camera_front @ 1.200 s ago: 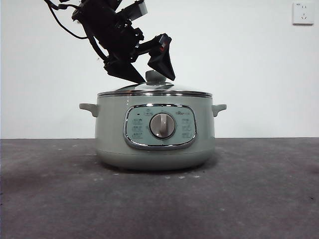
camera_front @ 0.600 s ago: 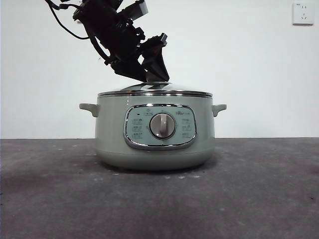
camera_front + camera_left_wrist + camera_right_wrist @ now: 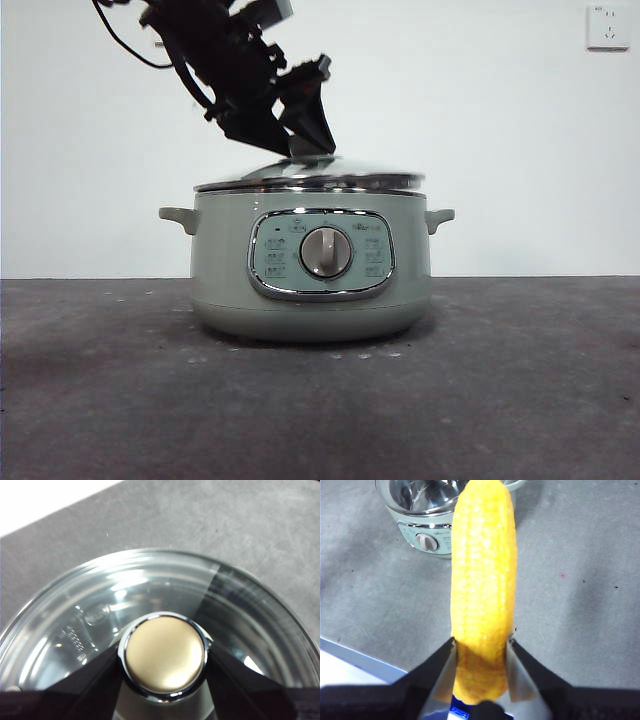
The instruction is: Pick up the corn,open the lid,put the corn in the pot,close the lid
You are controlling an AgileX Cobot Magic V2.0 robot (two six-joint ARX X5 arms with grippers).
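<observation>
The sage-green pot (image 3: 310, 290) stands mid-table with its dial facing the front camera. The glass lid (image 3: 340, 172) sits slightly lifted and tilted over the pot's rim. My left gripper (image 3: 300, 140) comes down from the upper left and is shut on the lid's knob, which the jaws hide in the front view. In the left wrist view the knob (image 3: 164, 652) sits between the two jaws of the left gripper (image 3: 164, 666), with the lid's glass (image 3: 100, 600) around it. My right gripper (image 3: 481, 667) is shut on the yellow corn (image 3: 482, 580), high above the table, with the pot (image 3: 435, 535) far beyond it.
The dark grey table (image 3: 500, 400) runs wide on both sides of the pot. A white wall stands behind, with a socket (image 3: 608, 27) at the top right. The right arm is out of the front view.
My left gripper came down over the knob and closed on it. The lid has since risen a little off the pot's rim and tilted.
</observation>
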